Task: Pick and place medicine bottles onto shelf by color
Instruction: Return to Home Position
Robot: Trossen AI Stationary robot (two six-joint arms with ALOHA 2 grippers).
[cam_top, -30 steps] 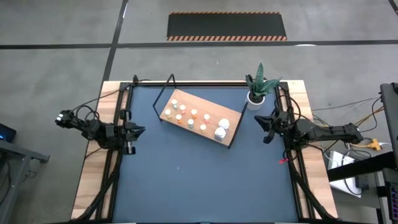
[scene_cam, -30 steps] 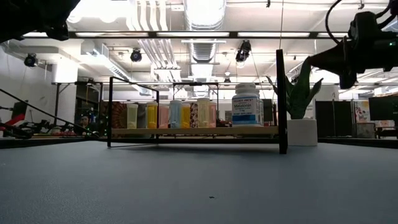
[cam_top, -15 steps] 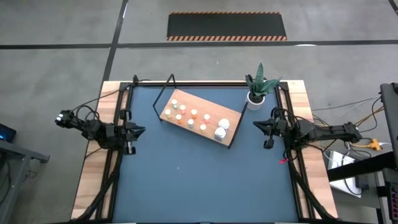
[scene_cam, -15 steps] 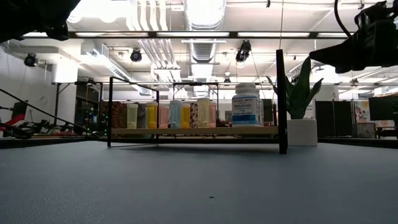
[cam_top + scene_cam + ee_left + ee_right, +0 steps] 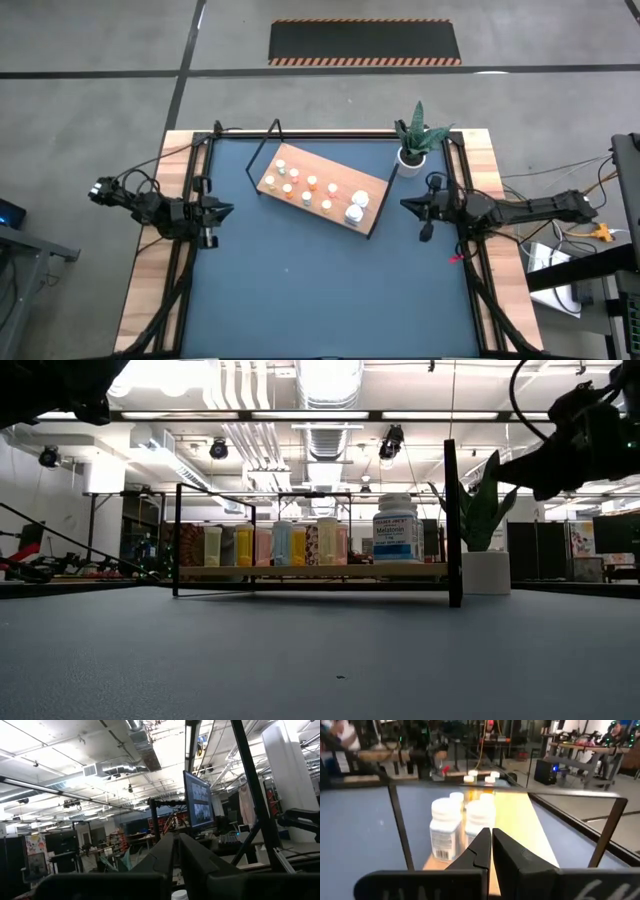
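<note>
The shelf [image 5: 352,178], a light wooden board in a thin black frame, stands on its frame feet on the dark blue table, toward the far middle. Several small medicine bottles [image 5: 312,183] stand upright on it, white, orange and yellowish. Two bigger white ones [image 5: 356,206] stand at its right end, also in the right wrist view [image 5: 445,827]. The low view shows the row of bottles [image 5: 285,545] and one big labelled bottle [image 5: 397,528]. My left gripper [image 5: 228,210] hovers shut at the table's left side. My right gripper [image 5: 404,204] hovers shut just right of the shelf, pointing at it [image 5: 489,836].
A white pot with a green plant [image 5: 412,150] stands at the far right corner, close behind my right arm. The shelf's upright black frame bar [image 5: 451,525] rises at its right end. Bare blue tabletop [image 5: 320,290] fills the near half.
My right gripper has rolled about its own pointing line and its arm has leaned slightly toward the shelf and the near edge, staying shut. The left arm, the shelf and the bottles have kept still.
</note>
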